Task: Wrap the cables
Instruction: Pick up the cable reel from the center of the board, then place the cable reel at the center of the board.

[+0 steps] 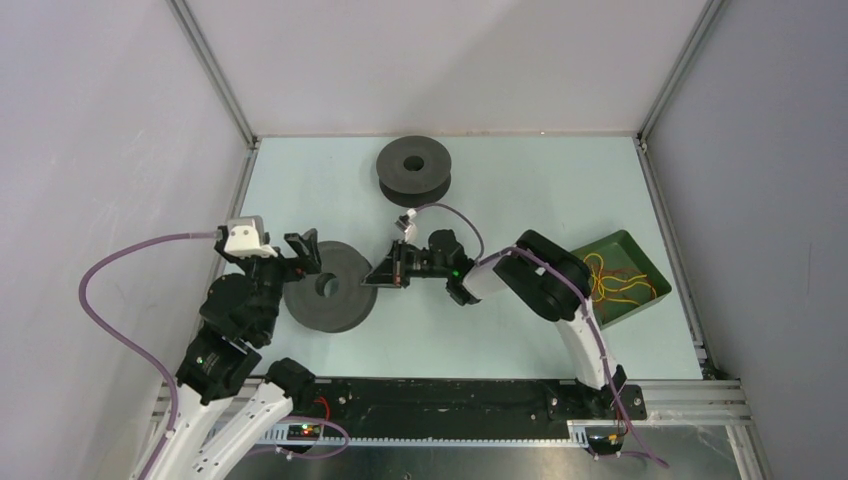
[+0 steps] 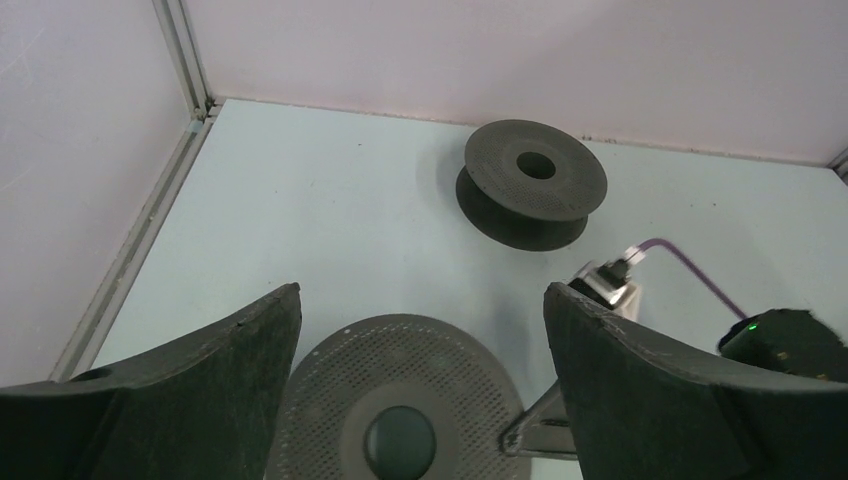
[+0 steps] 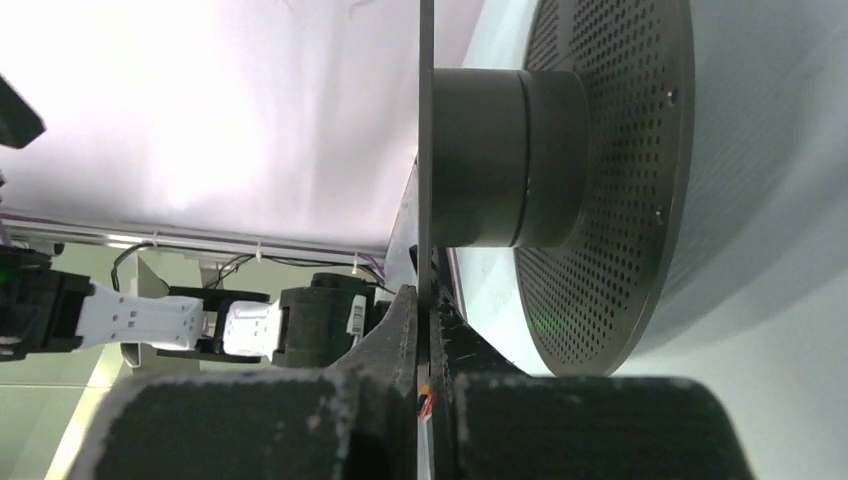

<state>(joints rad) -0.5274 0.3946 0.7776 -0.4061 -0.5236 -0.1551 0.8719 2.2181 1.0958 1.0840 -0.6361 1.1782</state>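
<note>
Cables [image 1: 618,282], 1 red and 1 yellow, lie tangled in the green bin [image 1: 612,246] at right. My right gripper [image 3: 425,320] looks pinched onto the near spool's [image 1: 335,305] flange rim, and the left gripper [image 1: 304,254] gapes above that spool. Any pull could tip or drag it.

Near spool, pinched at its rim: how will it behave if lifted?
Right gripper pinches only the thin perforated disc, jaws shut, so the near spool would probably hang tilted and flex. Likely light: hollow hub, holed discs. Flat now, unlikely to roll.
</note>
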